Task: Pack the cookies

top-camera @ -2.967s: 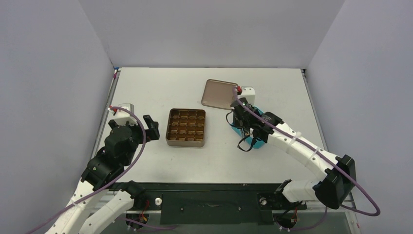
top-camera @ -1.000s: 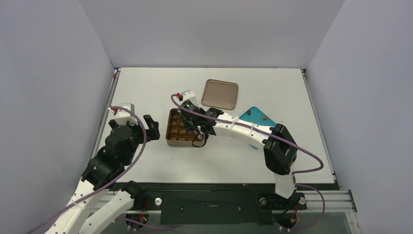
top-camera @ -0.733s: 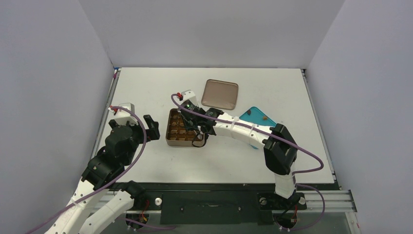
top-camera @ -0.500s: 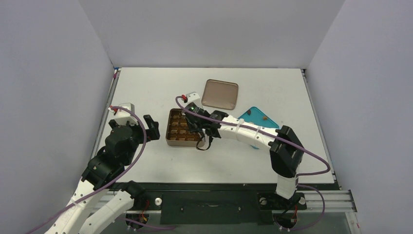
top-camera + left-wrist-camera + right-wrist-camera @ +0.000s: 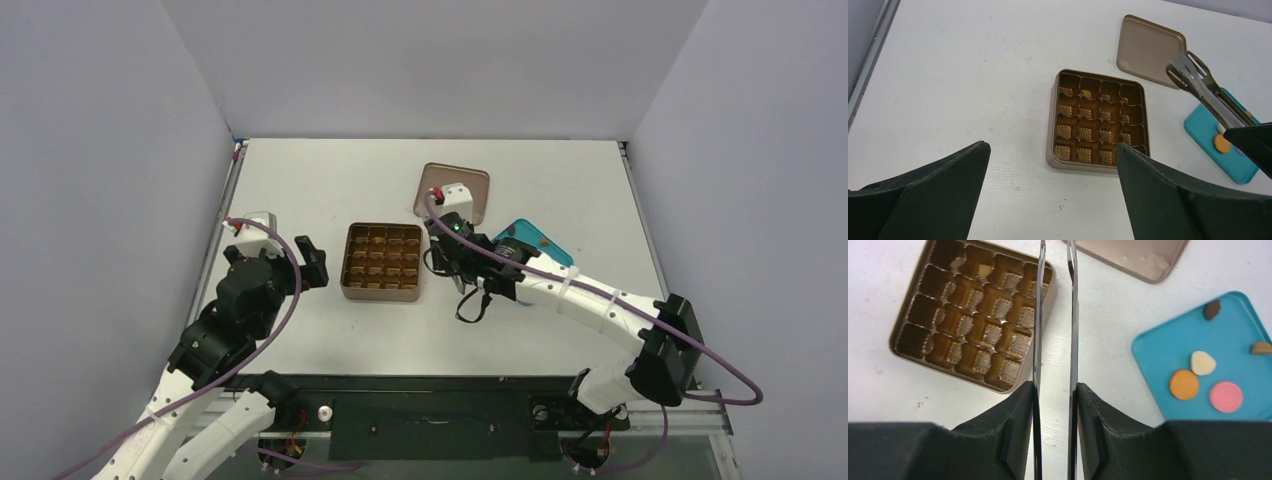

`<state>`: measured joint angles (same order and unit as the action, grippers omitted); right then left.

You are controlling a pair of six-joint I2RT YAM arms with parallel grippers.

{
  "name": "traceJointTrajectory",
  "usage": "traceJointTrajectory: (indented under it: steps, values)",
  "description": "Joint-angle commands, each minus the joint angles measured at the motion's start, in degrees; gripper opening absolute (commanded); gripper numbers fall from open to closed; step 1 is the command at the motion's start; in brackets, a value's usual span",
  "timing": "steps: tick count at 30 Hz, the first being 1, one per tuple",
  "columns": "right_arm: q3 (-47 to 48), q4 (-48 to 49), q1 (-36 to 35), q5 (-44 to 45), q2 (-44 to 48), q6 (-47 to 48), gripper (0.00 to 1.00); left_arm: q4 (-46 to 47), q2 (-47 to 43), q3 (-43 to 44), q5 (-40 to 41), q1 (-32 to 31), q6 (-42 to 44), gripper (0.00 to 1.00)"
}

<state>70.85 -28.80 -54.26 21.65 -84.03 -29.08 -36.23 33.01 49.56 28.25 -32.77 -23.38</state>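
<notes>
The cookies lie on a teal plate: an orange round, a pink round, a cream piece and two brown bits. One small piece sits in a back cell of the gridded brown tin. My right gripper is shut on metal tongs. The tong blades stand apart and empty, above the table between tin and plate. My left gripper is open and empty, left of the tin.
The tin's brown lid lies upside down behind the plate, partly under my right wrist. Grey walls close the table on three sides. A metal rail runs along the left edge.
My right arm has pulled the tongs back from over the tin to the right, towards the teal plate. The left arm has not moved.
</notes>
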Motion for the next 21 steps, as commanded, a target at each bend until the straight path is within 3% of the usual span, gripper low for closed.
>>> traceJointTrajectory:
  steps: [1,8,21]
  values:
    - [-3.2,-2.3,2.3,3.5,5.8,-2.0,0.33,2.3,-0.2,0.2,0.6,0.5,0.1,0.97]
    - [-9.4,-8.1,8.1,4.6,12.2,-3.7,0.33,2.4,-0.7,0.3,0.4,0.7,0.1,0.97]
    - [-16.7,-14.4,11.5,7.7,20.4,-7.2,0.36,2.8,-1.0,0.2,-1.2,1.4,0.1,0.97]
